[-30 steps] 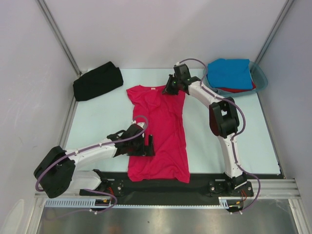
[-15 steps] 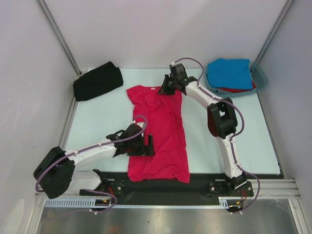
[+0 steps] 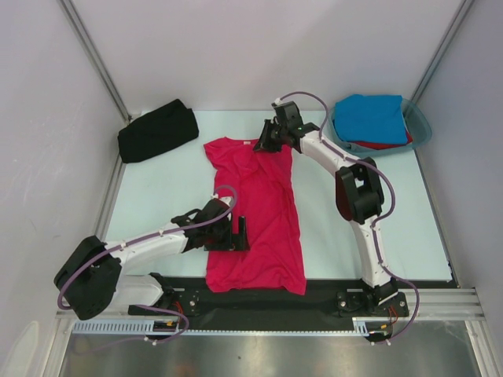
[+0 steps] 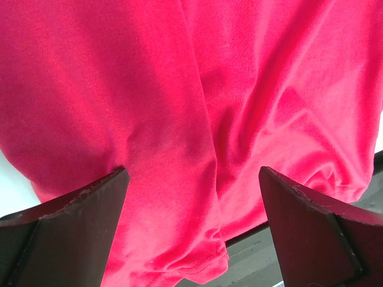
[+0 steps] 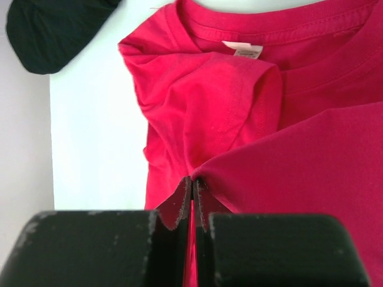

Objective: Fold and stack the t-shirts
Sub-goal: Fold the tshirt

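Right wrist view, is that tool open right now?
No, the right tool is shut, pinching a fold of the crimson-pink t-shirt.

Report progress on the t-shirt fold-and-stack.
Done: one black cloth t-shirt looks folded at the far left. In hand: crimson-pink cloth t-shirt lies part-folded lengthwise; right fingers shut on a fold near the collar, left fingers open over it. To do: bright blue t-shirt and red t-shirt in the translucent teal plastic tub; no stack yet.
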`<state>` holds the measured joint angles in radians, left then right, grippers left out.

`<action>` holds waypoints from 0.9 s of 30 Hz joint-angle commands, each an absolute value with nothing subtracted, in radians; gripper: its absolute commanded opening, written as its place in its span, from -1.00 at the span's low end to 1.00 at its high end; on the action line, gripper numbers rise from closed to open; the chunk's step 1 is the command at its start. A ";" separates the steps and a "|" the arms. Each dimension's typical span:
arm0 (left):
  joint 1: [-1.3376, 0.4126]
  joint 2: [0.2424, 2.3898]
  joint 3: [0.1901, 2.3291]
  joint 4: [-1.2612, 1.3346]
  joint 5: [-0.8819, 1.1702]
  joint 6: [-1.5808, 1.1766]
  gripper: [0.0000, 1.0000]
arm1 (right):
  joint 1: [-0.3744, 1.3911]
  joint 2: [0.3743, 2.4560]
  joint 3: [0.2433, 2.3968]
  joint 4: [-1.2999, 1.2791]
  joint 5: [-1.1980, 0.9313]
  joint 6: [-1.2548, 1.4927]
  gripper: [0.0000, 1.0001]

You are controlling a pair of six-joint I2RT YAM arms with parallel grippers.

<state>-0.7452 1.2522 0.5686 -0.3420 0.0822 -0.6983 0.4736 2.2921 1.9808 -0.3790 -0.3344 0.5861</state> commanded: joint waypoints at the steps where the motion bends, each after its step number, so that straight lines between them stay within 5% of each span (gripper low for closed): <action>1: -0.729 1.285 0.560 -0.354 0.049 -0.667 0.99 | 0.476 2.169 1.967 -0.331 -0.367 0.561 -0.96; 11: -0.729 1.293 0.558 -0.347 0.066 -0.672 1.00 | 0.454 2.078 1.924 -0.318 -0.405 0.561 -0.95; 27: -0.729 1.308 0.558 -0.350 0.064 -0.667 1.00 | 0.463 2.295 1.970 -0.296 -0.520 0.618 -0.93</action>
<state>-0.7425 1.2640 0.5762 -0.3462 0.0868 -0.6983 0.4522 2.2795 1.9240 -0.3202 -0.4694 0.6052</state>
